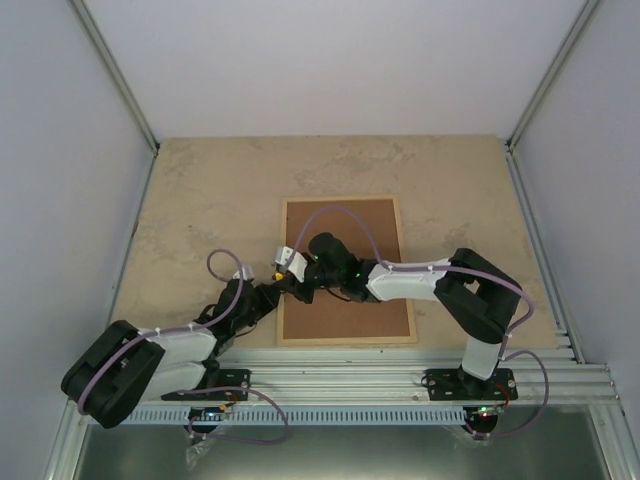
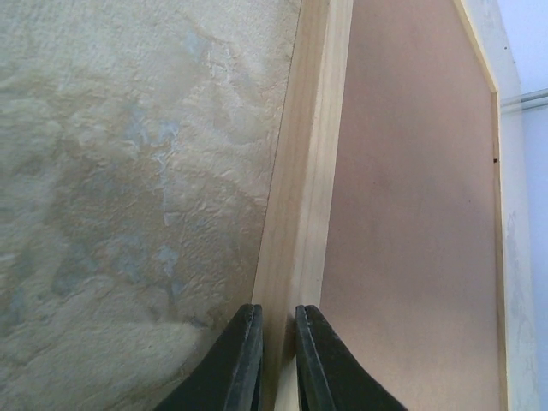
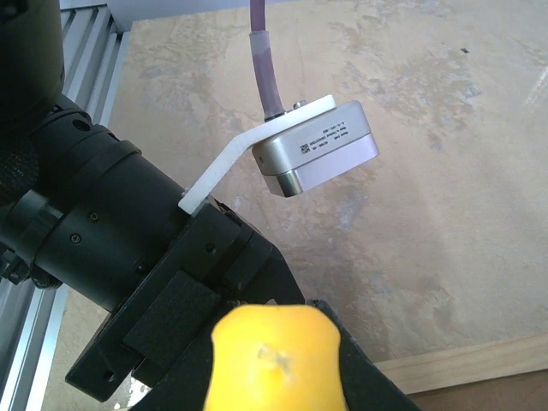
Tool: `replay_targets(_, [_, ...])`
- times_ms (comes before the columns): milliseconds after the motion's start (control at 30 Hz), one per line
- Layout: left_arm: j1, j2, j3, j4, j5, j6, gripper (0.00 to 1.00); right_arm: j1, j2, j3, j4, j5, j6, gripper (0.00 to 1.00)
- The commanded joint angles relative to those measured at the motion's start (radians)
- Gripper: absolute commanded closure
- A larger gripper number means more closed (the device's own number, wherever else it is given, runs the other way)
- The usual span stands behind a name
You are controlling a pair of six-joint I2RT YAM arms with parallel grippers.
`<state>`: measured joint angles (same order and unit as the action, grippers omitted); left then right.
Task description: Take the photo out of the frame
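The left arm [image 1: 185, 345] folds back from its near-left base, then stretches far and rightward, held low. Its black two-finger left hand [image 2: 276, 315] has its fingers [image 2: 244, 351] nearly together, just above the left rail of the pale wood picture frame [image 2: 300, 214]. The right arm [image 1: 405, 280] rises from its near-right base, bends at the elbow and reaches leftward. Its right hand [image 1: 300, 270] sits just beside the left wrist [image 1: 262, 295], and its fingers are closed on a yellow object.
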<state>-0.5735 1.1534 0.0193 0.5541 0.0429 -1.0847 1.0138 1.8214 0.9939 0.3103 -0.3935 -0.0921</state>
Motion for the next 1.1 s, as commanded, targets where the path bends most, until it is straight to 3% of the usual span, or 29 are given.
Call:
replay_targets(0, [-0.023, -0.027, -0.012, -0.048, 0.062, -0.013, 0.85, 0.020, -0.013, -0.023, 0.152, -0.027, 0.026, 0.99])
replay_targets(433, [-0.023, -0.242, 0.089, -0.375, -0.074, 0.087, 0.73, -0.035, -0.225, -0.235, 0.091, 0.044, -0.036, 0.99])
replay_targets(600, [-0.024, -0.314, 0.126, -0.459, -0.116, 0.114, 0.68, -0.059, -0.309, -0.338, 0.172, 0.023, -0.022, 1.00])
replay_targets(833, [-0.025, -0.322, 0.147, -0.406, -0.045, 0.124, 0.55, -0.074, -0.389, -0.436, 0.368, 0.028, 0.058, 1.00])
replay_targets(1067, [-0.024, -0.330, 0.165, -0.299, 0.076, 0.018, 0.42, -0.083, -0.459, -0.534, 0.584, 0.081, 0.114, 1.00])
